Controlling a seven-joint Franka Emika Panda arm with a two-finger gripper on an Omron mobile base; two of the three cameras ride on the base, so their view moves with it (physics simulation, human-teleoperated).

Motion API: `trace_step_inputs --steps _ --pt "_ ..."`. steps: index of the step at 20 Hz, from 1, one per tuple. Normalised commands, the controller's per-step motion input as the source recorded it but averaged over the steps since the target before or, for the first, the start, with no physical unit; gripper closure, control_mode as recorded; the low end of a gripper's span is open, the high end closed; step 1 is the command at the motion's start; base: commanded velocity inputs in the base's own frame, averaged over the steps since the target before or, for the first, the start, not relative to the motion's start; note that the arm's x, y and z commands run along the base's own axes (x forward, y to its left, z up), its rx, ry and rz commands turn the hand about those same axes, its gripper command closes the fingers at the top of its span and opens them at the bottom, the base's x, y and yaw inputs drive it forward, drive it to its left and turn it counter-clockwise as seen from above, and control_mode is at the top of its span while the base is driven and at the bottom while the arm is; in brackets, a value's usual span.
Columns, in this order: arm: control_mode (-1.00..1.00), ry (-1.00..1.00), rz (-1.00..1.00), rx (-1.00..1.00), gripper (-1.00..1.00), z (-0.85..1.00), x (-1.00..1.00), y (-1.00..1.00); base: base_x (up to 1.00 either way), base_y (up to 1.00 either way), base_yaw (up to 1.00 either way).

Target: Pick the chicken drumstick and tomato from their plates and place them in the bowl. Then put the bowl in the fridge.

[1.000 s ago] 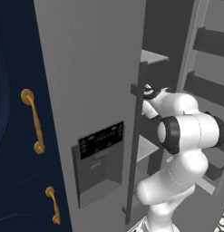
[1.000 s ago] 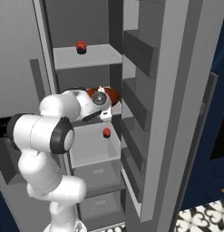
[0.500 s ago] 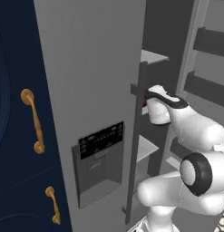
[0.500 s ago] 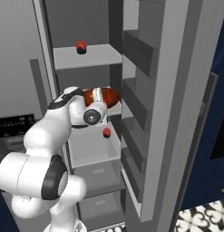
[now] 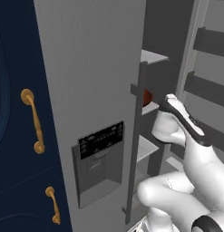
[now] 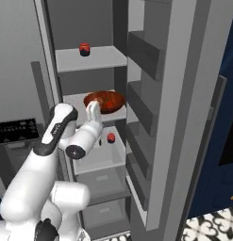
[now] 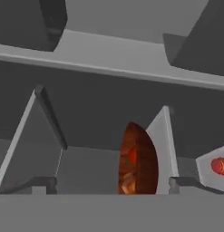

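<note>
You are close to done: the bowl sits on the middle shelf of the open fridge, glossy reddish-brown, and the gripper is just in front of its near rim with the jaws spread apart and nothing between them, so the bowl looks released. In the hand view the bowl appears rolled on edge because the hand is turned, and something pale and reddish lies inside it, but you cannot tell from here whether both the chicken drumstick and the tomato are in there. What seems left is pulling the arm clear, and perhaps shutting the door, though the task does not ask for that. Around the bowl the shelf is flat grey with spare room to the side; the shelf above carries a small red and dark object, and the one below holds a small red item. The open door's racks stand close on the right, and navy cabinets with brass handles flank the fridge
</note>
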Motion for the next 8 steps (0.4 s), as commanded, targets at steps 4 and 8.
trace_step_inputs --steps 4,8 --pt "-1.00 -0.06 -0.13 0.08 -1.00 0.96 -0.94 -0.23 0.00 0.00 0.00" --pt "-1.00 -0.19 -0.04 -0.19 -1.00 1.00 -1.00 -0.34 0.00 0.00 0.00"
